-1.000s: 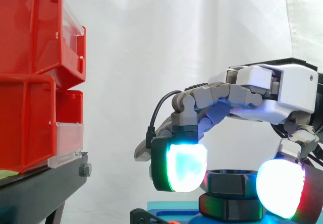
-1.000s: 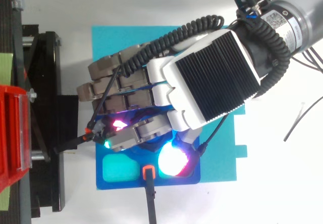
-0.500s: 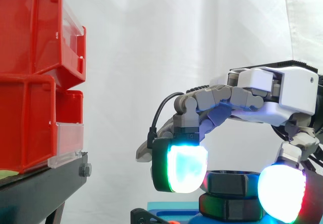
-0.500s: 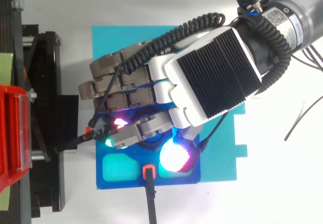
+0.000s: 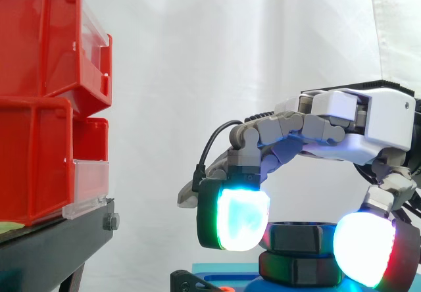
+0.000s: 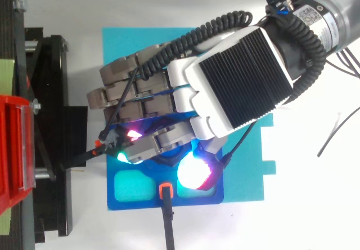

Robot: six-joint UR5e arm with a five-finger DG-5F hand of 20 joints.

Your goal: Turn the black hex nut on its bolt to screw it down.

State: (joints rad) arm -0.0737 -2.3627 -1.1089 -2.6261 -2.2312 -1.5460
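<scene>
Backs onto a white curtain (image 5: 230, 55) across the whole side view. Stacks red bins (image 5: 39, 108) at the left on a black stand (image 5: 52, 246), well apart from the work. Carries on the white bench (image 6: 315, 205) a cyan mat (image 6: 129, 47), and on that mat a blue base (image 6: 135, 206). Brings the robot hand (image 5: 388, 118) in from the right, palm down over the base, fingers arched forward and curled down. Grips the black hex nut (image 5: 299, 238): sets a glowing finger pad (image 5: 242, 218) at its left side and the thumb pad (image 5: 362, 247) at its right side, nut between them. Places the nut low over the blue base, directly on top of a second dark hex piece (image 5: 299, 269), both roughly level. Hides the bolt's thread under the hand and nut. From above, covers part of the nut with the index finger. Shows a small orange part (image 6: 165, 191) near the front edge of the blue base, just beside the thumb's glow.
</scene>
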